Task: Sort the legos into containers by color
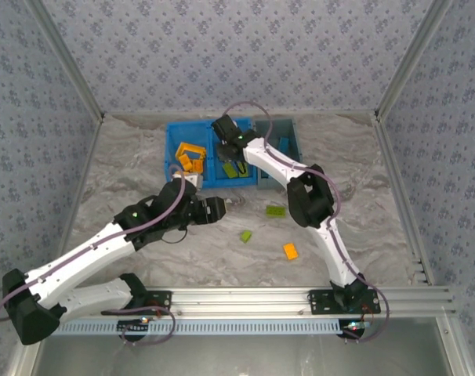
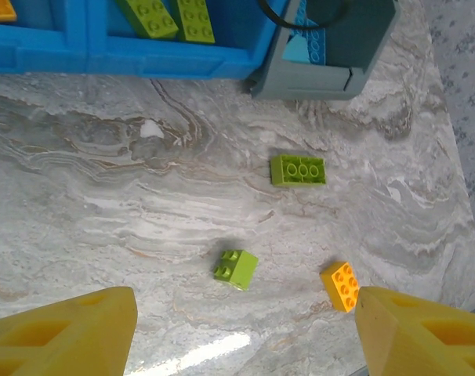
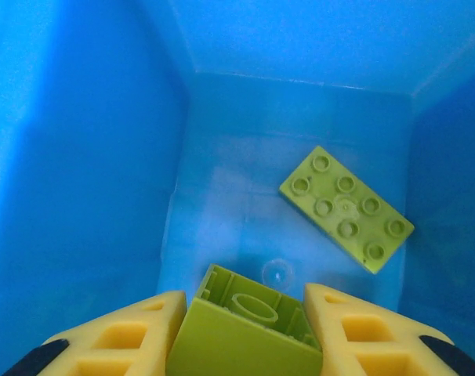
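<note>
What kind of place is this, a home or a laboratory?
Probably a laboratory robot cell: a left arm and right arm bolted to an aluminium rail, a marble-patterned table, and patterned panels walling it in.

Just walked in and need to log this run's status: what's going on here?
The right gripper holds a lime green brick down inside the blue bin's right compartment, above a second green brick lying on its floor. The left gripper hangs open over the table, where a long green brick, a small green brick and an orange brick lie unsorted. Orange pieces sit in the bin's left compartment.
</note>
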{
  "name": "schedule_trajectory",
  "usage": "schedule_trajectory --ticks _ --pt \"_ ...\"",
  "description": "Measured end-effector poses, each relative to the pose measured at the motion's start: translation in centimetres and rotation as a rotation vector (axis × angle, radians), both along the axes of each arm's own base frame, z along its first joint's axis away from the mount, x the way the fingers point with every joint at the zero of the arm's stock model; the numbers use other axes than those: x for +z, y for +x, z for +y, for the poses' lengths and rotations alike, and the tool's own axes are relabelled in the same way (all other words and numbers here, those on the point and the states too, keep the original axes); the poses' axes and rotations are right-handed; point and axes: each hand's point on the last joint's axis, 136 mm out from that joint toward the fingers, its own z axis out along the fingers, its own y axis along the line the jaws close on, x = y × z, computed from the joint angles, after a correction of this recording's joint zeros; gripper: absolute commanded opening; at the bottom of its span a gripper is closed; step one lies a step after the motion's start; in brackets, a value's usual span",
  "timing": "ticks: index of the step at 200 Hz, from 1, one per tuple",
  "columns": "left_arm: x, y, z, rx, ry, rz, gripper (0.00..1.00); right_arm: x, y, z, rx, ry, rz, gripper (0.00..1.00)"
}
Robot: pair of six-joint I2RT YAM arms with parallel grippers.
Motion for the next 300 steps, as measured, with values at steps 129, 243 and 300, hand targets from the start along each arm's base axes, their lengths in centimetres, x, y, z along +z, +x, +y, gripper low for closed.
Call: schedule_trajectory --ticks 129,243,300 --pt "-1.0 -2.2 -6.8 -0.264 0.134 -0.061 0.75 14.5 -6.4 -2.5 0.042 0.121 -0.164 0.63" --pt "-10.7 -6.0 -21.3 -0.188 0.288 0.477 0.78 25.3 -29.8 -23.5 -0.060 0.345 -0.350 0.70" --pt "-16.5 -7.4 -22.6 0.008 0.369 0.696 0.77 23.6 -33.2 -25.8 -0.099 0.369 -0.268 0.68"
